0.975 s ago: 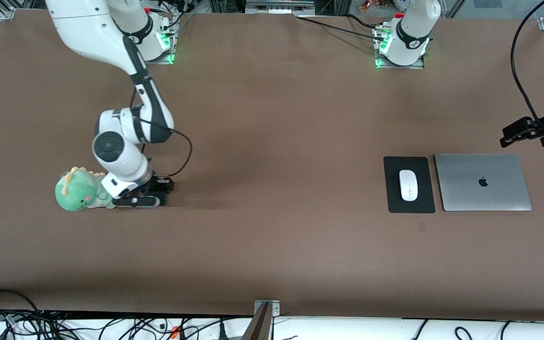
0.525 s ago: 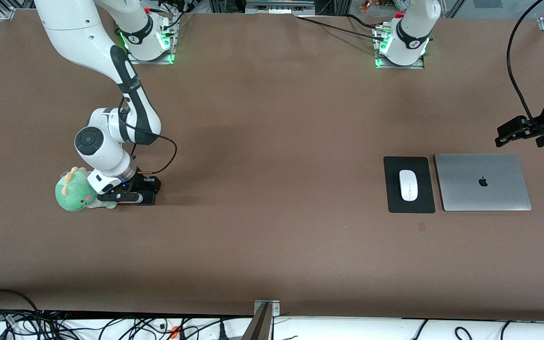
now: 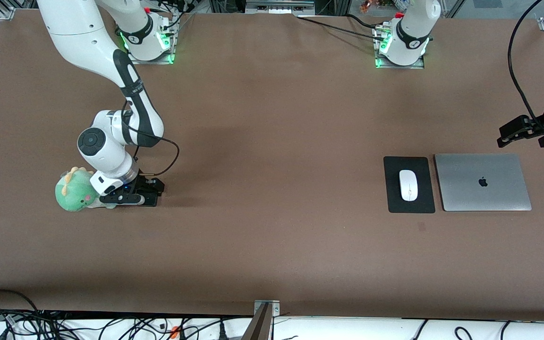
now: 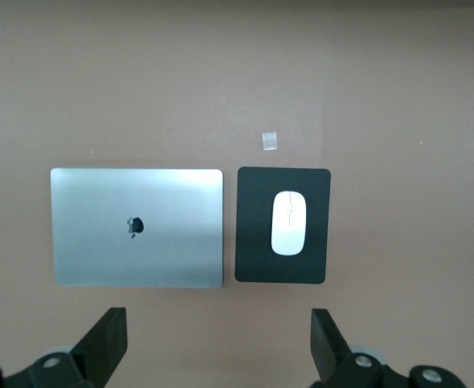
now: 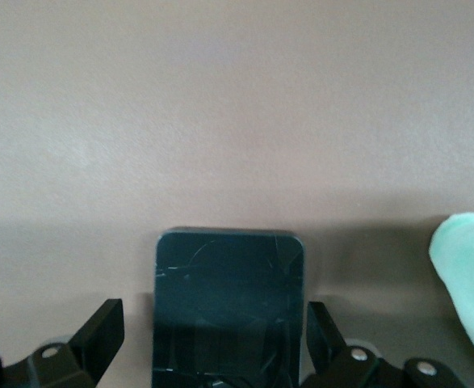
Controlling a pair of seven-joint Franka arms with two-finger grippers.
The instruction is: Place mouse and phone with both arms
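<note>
The white mouse [image 3: 408,185] lies on a black pad [image 3: 395,203] toward the left arm's end of the table; it also shows in the left wrist view [image 4: 288,222]. My left gripper [image 3: 508,134] is up in the air over bare table close to the laptop, open and empty [image 4: 220,323]. My right gripper [image 3: 130,196] is low at the table beside a green plush toy. In the right wrist view it [image 5: 212,315] is open, and the black phone [image 5: 230,275] lies flat between its fingers [image 5: 99,331], with a gap on each side. The front view hides the phone under the gripper.
A closed silver laptop [image 3: 483,182] lies beside the pad. The green plush toy [image 3: 74,190] sits right against the right gripper and shows in the right wrist view [image 5: 467,283]. A small tape mark [image 3: 421,226] is on the table near the pad.
My right gripper has shifted a little toward the plush toy and come down low at the table. My left gripper has barely drifted. The mouse has not moved.
</note>
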